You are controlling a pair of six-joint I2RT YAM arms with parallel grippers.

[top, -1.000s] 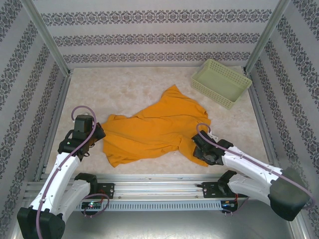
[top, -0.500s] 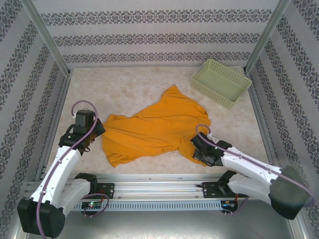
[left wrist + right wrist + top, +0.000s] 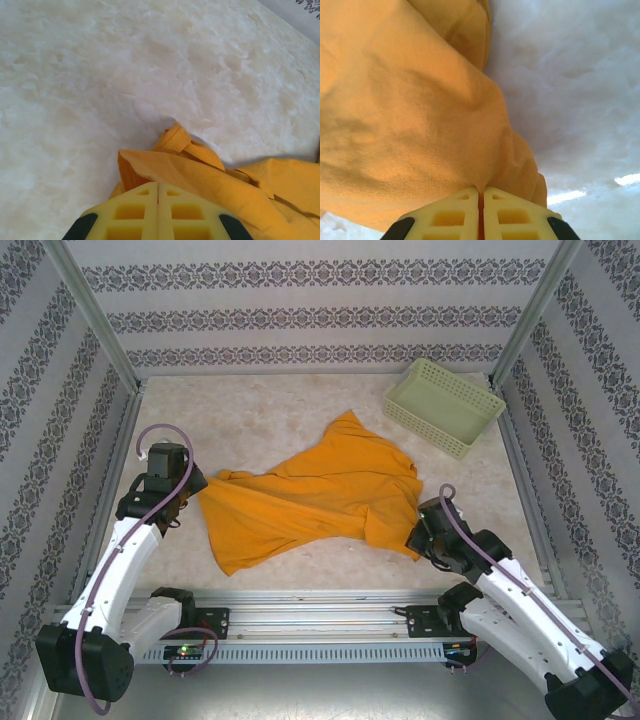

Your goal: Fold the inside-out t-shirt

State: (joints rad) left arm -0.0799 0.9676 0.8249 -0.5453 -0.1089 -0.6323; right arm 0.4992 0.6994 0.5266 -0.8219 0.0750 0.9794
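— What's changed?
— The right arm has moved up, bringing the t-shirt's (image 3: 310, 495) near right corner along; the cloth is spread about as wide as before.
— And the grip?
— The right fingers (image 3: 451, 212) are clamped on that corner, and the left fingers (image 3: 134, 210) are clamped on the left edge.
— Where does it lie?
— Mid-tabletop (image 3: 250, 415), with the basket (image 3: 443, 405) apart at far right.

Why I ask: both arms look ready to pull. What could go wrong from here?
1. The left gripper, fingers shut, holds only a small bunched edge of the t-shirt; it may slip out under tension.
2. The right gripper has its fingers shut on a thick fold, perhaps several layers, so pulling may leave the cloth twisted rather than flat.
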